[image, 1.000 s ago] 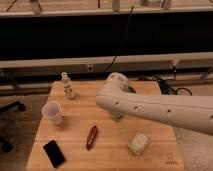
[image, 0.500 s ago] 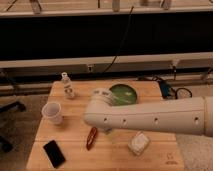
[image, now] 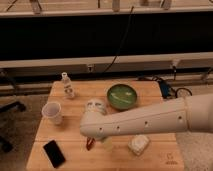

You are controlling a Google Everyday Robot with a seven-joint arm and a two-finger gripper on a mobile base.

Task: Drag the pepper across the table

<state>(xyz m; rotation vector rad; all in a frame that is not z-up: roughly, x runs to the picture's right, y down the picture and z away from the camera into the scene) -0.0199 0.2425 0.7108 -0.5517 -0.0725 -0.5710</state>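
Observation:
The pepper (image: 90,145) is a slim dark red chili lying on the light wooden table (image: 75,161), left of the middle near the front. Only its lower end shows, because my arm covers the rest. My white arm reaches in from the right, and its end sits right above the pepper. The gripper (image: 101,142) points down under the arm's end, mostly hidden. I cannot tell whether it touches the pepper.
A white cup (image: 52,112) stands at the left and a small clear bottle (image: 67,85) at the back left. A green bowl (image: 122,96) is at the back middle. A flat black phone (image: 53,153) lies at the front left, and a white crumpled object (image: 138,144) at the front right.
My arm has swung down and toward the front, uncovering the green bowl and now hiding most of the pepper. The pepper itself has not visibly moved.

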